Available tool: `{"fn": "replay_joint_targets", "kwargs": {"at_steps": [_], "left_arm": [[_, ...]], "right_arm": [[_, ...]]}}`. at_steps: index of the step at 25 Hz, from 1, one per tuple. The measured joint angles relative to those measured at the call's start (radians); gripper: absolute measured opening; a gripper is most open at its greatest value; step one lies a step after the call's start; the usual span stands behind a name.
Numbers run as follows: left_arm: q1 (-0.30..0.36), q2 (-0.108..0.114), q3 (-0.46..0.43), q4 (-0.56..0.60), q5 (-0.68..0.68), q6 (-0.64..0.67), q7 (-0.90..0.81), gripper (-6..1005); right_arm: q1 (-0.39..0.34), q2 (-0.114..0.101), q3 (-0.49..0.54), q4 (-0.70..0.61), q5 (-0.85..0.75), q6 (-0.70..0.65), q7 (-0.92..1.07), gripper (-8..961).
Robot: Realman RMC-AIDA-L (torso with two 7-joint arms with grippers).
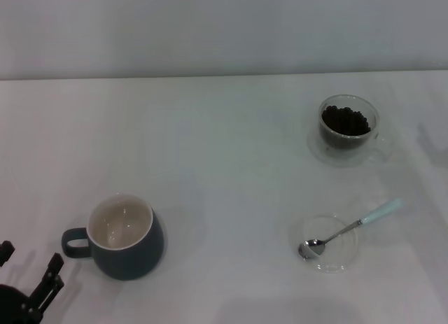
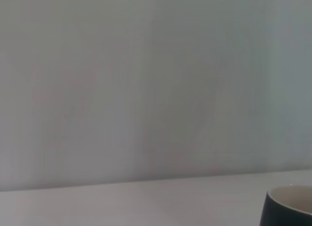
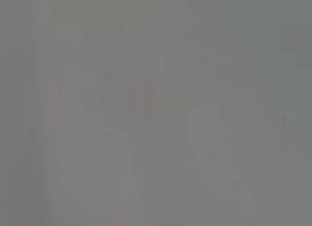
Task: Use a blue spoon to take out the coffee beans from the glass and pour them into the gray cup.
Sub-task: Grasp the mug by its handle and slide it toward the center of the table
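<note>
The gray cup (image 1: pixel 127 238) stands at the front left, its handle pointing left and its cream inside empty. Its rim also shows in the left wrist view (image 2: pixel 288 205). The glass (image 1: pixel 348 131) stands at the back right and holds a heap of coffee beans (image 1: pixel 344 120). The blue spoon (image 1: pixel 350 229) lies at the front right with its metal bowl on a flat clear saucer (image 1: pixel 336 259) and its pale blue handle pointing back and right. My left gripper (image 1: pixel 31 255) is open and empty, low at the front left corner, just left of the cup's handle. My right gripper is out of view.
The white table (image 1: pixel 224 170) runs back to a pale wall (image 1: pixel 224 30). A faint shadow lies at the far right edge (image 1: pixel 432 142). The right wrist view shows only a plain grey surface.
</note>
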Motion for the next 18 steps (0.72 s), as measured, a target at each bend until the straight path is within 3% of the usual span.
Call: {"fn": "replay_joint_targets", "kwargs": {"at_steps": [18], "left_arm": [[-0.075, -0.001, 0.000, 0.008, 0.012, -0.108, -0.007, 829]], "right_arm": [[0.004, 0.000, 0.000, -0.009, -0.001, -0.001, 0.000, 867]]}}
